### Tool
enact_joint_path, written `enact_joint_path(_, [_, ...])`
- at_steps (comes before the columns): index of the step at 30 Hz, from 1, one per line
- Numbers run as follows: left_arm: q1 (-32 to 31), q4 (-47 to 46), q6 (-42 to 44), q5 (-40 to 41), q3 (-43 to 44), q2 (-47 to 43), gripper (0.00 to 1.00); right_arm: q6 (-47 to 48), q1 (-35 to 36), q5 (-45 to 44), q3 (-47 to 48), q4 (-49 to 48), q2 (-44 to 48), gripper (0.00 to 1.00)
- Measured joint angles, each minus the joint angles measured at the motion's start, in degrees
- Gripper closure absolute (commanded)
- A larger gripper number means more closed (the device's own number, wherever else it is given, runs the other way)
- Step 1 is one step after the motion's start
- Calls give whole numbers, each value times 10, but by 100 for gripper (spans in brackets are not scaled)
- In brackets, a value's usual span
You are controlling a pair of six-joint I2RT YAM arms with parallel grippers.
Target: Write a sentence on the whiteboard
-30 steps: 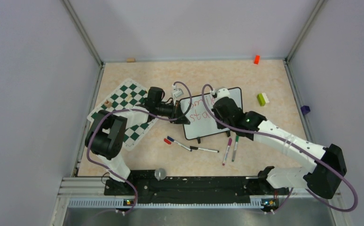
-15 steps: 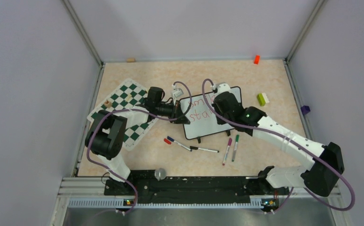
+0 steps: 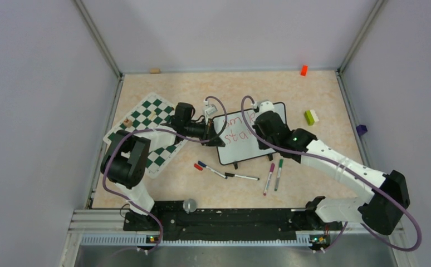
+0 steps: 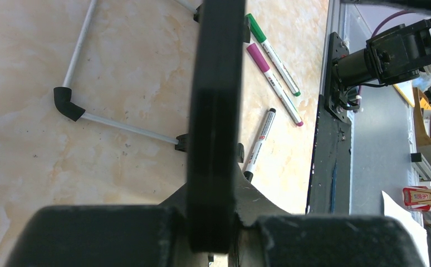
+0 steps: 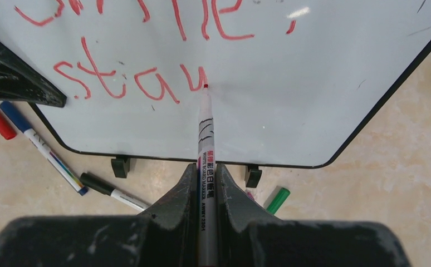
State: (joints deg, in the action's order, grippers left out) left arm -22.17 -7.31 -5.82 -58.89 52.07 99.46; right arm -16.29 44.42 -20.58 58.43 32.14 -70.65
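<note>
Whiteboard: we see the whiteboard (image 3: 248, 149) near the middle of the tan table (image 3: 313, 89). It is turned a little askew, just right of the chess mat (image 3: 153, 127) and between the 2 arms.
Sentence: the sentence (image 5: 95, 69) runs in red over 2 lines. The top of the right wrist view cuts off the upper line. The lower line reads "sta" plus 1 short u-shaped stroke.
Left gripper: the left gripper (image 4: 213, 214) is clamped on the whiteboard's left edge. In its own view the black frame stands as a dark bar between the fingers.
Right gripper: the right gripper (image 5: 206, 169) is closed tight around a red marker (image 5: 205, 130), whose barrel runs straight out between the fingers.
Marker tip: as far as we can tell, it touches the board at the right end of that last stroke.
Loose pens: a blue marker (image 3: 210, 168) with a red cap (image 3: 197, 166) beside it and a black marker (image 3: 241, 177) lie just off the board's near edge. A purple marker (image 3: 269, 178) and a green marker (image 3: 279, 174) lie side by side there too.
Blocks: a green block (image 3: 311, 117) sits right of the board, and an orange block (image 3: 303, 70) sits at the table's far edge.
</note>
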Motion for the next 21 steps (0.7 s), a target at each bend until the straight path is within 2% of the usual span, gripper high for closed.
enact_joint_path(8, [0,0,0,1,0,0,100,-9,-1,28,-47,9,16,100])
enact_joint_path(21, [0,0,2,0,0,0,100,-12,-1,75,-39,-14,28,100])
